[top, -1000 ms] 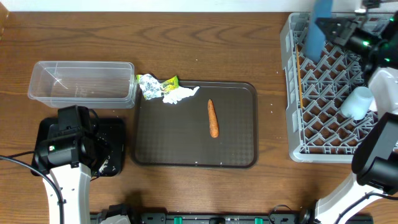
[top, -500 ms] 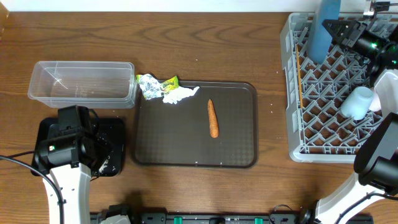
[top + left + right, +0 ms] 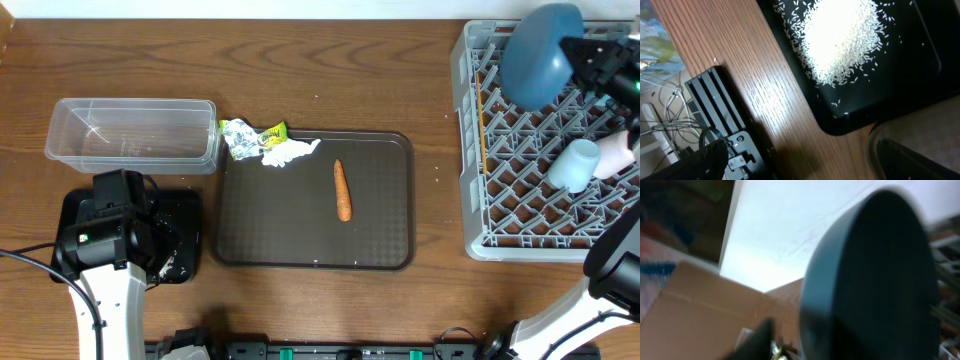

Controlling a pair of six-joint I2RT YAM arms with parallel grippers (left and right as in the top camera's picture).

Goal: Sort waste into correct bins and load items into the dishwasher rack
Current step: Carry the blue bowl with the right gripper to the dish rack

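1. Right tool (image 3: 578,52) sits over the far side of the grey rack (image 3: 470,150), right up against the large dark-blue bowl (image 3: 540,42).
2. I can't tell whether its jaws are spread or pinching the bowl. The wrist view is blurred and the bowl fills most of it.
3. The bowl is tipped up on edge above the pegs on that side, round face toward the overhead camera. I can't tell if it rests on the pegs.
4. The white cup (image 3: 578,165) lies on its side in the rack, right of centre. The chopsticks (image 3: 483,130) lie just inside the rack's left wall, running near to far.
5. Left tool (image 3: 800,150) is spread wide with nothing between the fingers, hanging over a corner of the shallow black tray (image 3: 190,215) at near left. The arm hides most of that tray from above.
6. The rice (image 3: 840,35) sits in a pile in the black tray, with stray grains scattered around it inside the rim.
7. The clear tub (image 3: 135,133) stands upright just beyond the black tray, on its far side.
8. The brown serving tray (image 3: 280,225) is mid-surface (image 3: 350,70). The carrot (image 3: 342,190) lies on it right of centre, pointing near to far.
9. The tissue (image 3: 290,152) sits on the serving tray's far-left rim, touching the wrapper (image 3: 245,135). The wrapper lies beside the tub's right end.
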